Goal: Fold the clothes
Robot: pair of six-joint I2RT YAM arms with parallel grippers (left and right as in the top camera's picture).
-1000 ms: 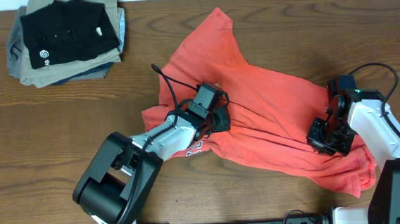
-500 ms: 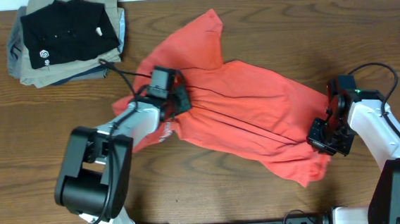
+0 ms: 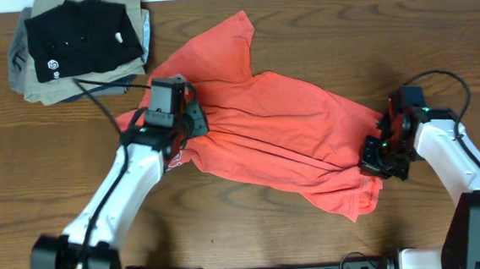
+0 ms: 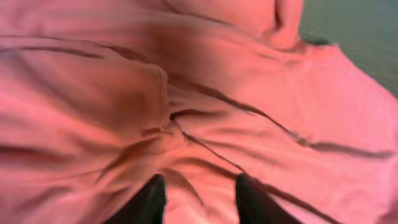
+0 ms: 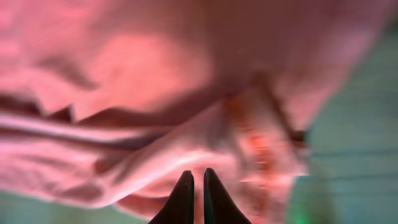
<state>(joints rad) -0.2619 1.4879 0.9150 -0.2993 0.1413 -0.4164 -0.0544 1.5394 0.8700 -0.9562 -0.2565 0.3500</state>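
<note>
T-shirt [image 3: 282, 131], coral-red, lies crumpled and unfolded across the ctr of the wood counter [image 3: 256, 244]. It runs diagonally from upper left to lower right, w/ one sleeve pointing to the far edge and long creases along its length.

Left fingers [image 3: 195, 121] sit over the shirt's upper-left part, near the collar end. In the left wrist view the two dark fingers [image 4: 152, 202] stand apart, released. Wrinkled cloth [image 4: 199, 93] shows btwn and beyond them, nothing pinched.

Right fingers [image 3: 374, 159] are at the shirt's right edge, arm reaching in from the right side of the counter. In the right wrist view they [image 5: 183, 199] are clenched nearly together, only a sliver btwn the tips. They seem to hover empty just above a bunched fold of the cloth [image 5: 155, 93] at its hem, though the view is blurred.

Far-left corner of the counter holds a stack of folded garments apart from the T-shirt: a black shirt [image 3: 85, 35] w/ small white logo on top, and grey and khaki pieces [image 3: 42, 91] under it.
</note>
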